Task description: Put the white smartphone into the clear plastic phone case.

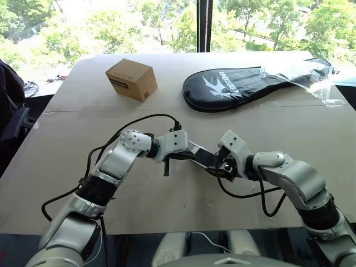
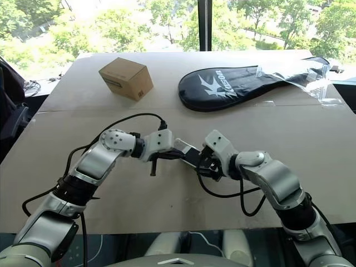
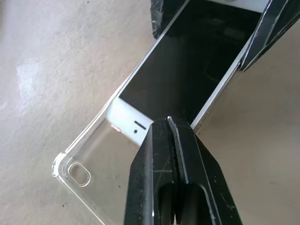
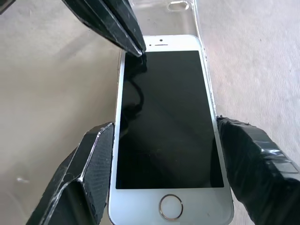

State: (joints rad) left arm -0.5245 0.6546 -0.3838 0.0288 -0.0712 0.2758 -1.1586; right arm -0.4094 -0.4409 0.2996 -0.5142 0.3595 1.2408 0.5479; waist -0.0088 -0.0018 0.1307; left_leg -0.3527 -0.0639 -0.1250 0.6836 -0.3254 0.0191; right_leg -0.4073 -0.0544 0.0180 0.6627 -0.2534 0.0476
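Both robot arms work over a cardboard-covered table beside sunlit windows.

Bright daylight pours in from the window past the far edge of the table, washing the trees outside pale. Shadows under the arms are soft. The white smartphone screen mirrors dark reflections; close fingers look slightly soft.
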